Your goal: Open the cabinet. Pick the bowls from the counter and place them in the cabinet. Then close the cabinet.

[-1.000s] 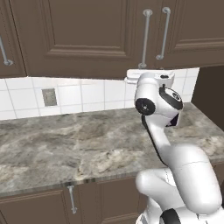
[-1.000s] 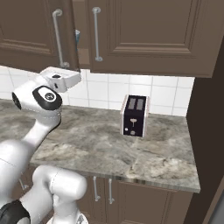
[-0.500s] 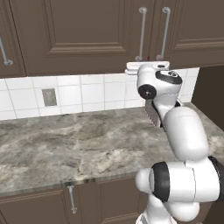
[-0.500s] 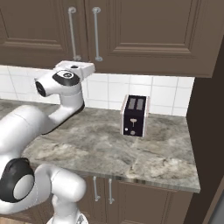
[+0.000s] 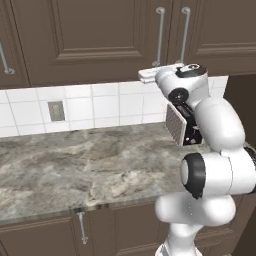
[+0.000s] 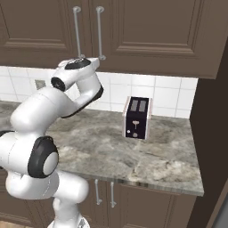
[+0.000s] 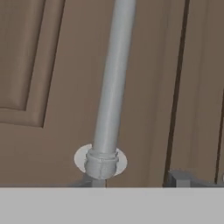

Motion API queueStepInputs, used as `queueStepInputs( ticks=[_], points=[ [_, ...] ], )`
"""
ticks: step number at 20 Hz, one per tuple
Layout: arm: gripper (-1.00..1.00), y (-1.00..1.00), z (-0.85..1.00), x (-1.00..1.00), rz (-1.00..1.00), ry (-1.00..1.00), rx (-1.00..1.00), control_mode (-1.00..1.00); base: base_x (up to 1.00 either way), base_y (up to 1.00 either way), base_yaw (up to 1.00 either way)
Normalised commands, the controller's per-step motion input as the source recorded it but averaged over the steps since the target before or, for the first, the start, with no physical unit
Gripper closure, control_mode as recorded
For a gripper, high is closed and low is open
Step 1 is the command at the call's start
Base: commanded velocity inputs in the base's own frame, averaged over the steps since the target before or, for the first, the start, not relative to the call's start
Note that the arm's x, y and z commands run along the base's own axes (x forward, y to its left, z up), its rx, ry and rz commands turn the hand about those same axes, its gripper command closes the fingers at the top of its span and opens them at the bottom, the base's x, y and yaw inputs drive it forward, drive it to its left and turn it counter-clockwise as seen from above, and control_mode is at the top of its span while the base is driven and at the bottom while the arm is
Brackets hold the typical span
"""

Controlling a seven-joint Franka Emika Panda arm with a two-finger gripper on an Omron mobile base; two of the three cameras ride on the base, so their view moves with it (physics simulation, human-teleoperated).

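The cabinet (image 5: 90, 40) hangs over the counter (image 5: 75, 160) with both doors shut. My gripper (image 5: 154, 72) is raised to the lower end of the left door's bar handle (image 5: 159, 37). From the other side, the gripper (image 6: 85, 60) sits just under that handle (image 6: 77, 31). In the hand view the handle (image 7: 111, 87) and its round base fill the middle, and the left fingertip is in line with its foot. One fingertip (image 7: 180, 177) stands apart to the right, near the door seam. The jaws look open, but not around the handle. The bowls are out of view.
A dark toaster (image 6: 137, 118) stands on the counter (image 6: 156, 156) against the white tile wall, partly behind my arm in the left base view. A wall outlet (image 5: 56, 111) sits in the tiles. Low cabinets with short handles (image 6: 95, 191) run under the counter edge.
The arm has unfolded and reached forward, bringing the hand up to the foot of the left door's handle. Neither base view has shifted. The left door was ajar and has been pushed shut.
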Motion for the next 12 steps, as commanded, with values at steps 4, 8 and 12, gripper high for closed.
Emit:
queueStepInputs(
  ticks=[4,8,12],
  points=[
    [-1.00,0.38,-0.10,1.00,0.02,0.00,0.00,-1.00,0.00,0.00,0.00],
    [-1.00,0.39,-0.08,1.00,0.00,-0.05,0.00,-1.00,0.00,0.00,0.00],
    [-1.00,1.00,-0.43,1.00,-0.27,-0.26,0.00,-1.00,0.00,0.00,0.00]
  ],
)
